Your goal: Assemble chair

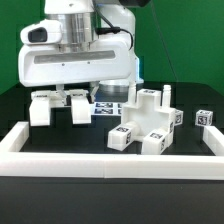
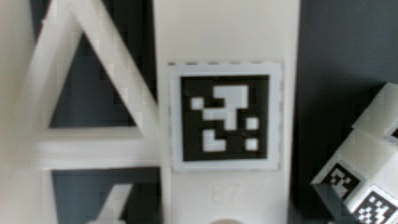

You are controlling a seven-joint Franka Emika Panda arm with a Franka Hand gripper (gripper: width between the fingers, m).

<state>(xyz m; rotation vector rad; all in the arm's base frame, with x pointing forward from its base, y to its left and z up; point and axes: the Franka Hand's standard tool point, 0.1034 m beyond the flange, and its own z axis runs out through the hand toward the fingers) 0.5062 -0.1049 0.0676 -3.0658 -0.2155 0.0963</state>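
Pincer (image 1: pixel 61 98) sits drawn narrow, low over the bench (image 1: pixel 70 138) at the exterior view's left, with the tagged bar (image 2: pixel 224 50) directly beneath it, long axis spanning the whole wrist view, grip unconfirmed; the part-built chair (image 1: pixel 146 120) stands apart toward the exterior view's right.

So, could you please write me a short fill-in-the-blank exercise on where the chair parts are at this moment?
1. The table has a surface that is ___ in colour.
2. In the exterior view, the joined chair piece stands to that view's ___ of the hand.
3. In the wrist view, the white bar bears one square black-and-white ___.
Missing words: black; right; tag.
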